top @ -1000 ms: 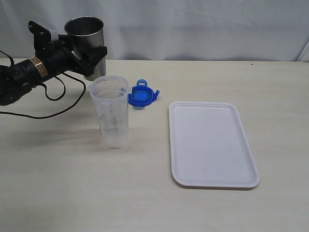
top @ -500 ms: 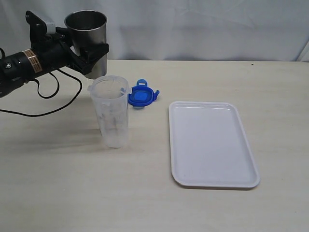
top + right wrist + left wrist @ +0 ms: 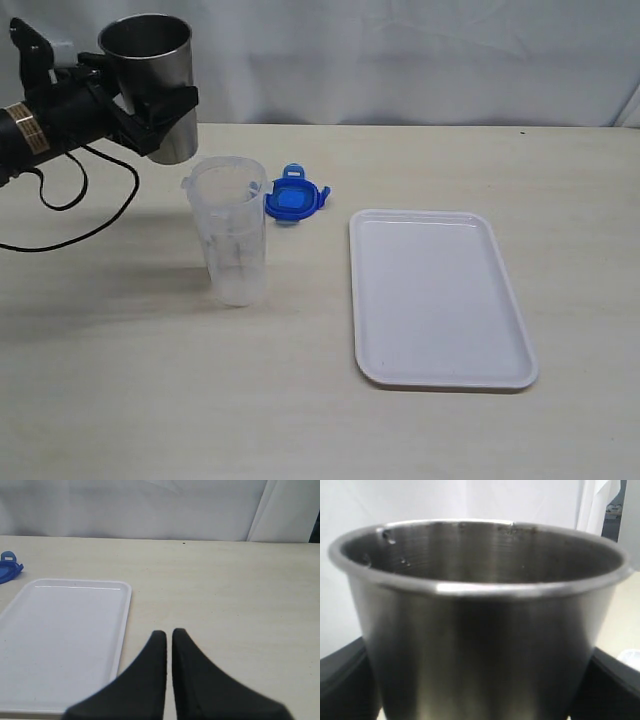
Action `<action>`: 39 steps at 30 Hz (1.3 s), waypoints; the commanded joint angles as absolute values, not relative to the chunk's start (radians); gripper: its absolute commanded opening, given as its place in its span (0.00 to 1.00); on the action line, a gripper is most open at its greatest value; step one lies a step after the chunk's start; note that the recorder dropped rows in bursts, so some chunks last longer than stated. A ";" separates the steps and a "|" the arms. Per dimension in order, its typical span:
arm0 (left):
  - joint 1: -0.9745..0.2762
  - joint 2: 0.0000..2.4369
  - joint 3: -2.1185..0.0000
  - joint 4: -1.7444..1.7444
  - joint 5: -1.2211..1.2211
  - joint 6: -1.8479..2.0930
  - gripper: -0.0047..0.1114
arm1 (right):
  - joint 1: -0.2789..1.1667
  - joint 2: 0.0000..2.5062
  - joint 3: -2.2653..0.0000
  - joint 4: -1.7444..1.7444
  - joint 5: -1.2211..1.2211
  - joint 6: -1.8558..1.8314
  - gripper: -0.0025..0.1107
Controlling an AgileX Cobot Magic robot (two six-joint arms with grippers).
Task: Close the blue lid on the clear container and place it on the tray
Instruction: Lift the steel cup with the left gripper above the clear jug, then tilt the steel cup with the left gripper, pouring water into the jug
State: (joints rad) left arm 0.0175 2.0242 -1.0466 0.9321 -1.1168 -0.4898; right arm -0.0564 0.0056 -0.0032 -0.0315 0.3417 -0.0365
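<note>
Tall clear plastic container [image 3: 228,245]: uncapped, upright on pale desk [image 3: 500,160]. Left gripper [image 3: 160,118]: clamped around grey stainless steel cup [image 3: 148,60], upright, near container's rim, to its left. Right gripper [image 3: 169,637]: fingers pressed together, empty, beside flat white rectangular tray [image 3: 440,300]. Small bright blue plastic lid [image 3: 293,200]: flat on desk, between container and tray, farther back. Tray: well right of container.

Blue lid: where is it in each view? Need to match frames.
Exterior: blue lid on the table, right of the clear container, left of the tray.
Left wrist: absent; steel cup fills the picture.
Right wrist: blue lid cropped at picture edge, past the tray's corner.
Shared landmark: the tray.
</note>
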 commanded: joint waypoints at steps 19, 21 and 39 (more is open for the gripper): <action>0.040 1.966 -1.009 1.027 -1.221 -0.528 0.04 | -0.055 0.000 0.000 -0.031 0.342 -0.037 0.06; 0.040 1.961 -1.009 1.043 -1.221 -0.528 0.04 | -0.055 0.000 0.000 -0.031 0.342 -0.037 0.06; 0.004 1.958 -1.012 1.114 -1.221 -0.493 0.04 | -0.055 0.000 0.000 -0.031 0.342 -0.037 0.06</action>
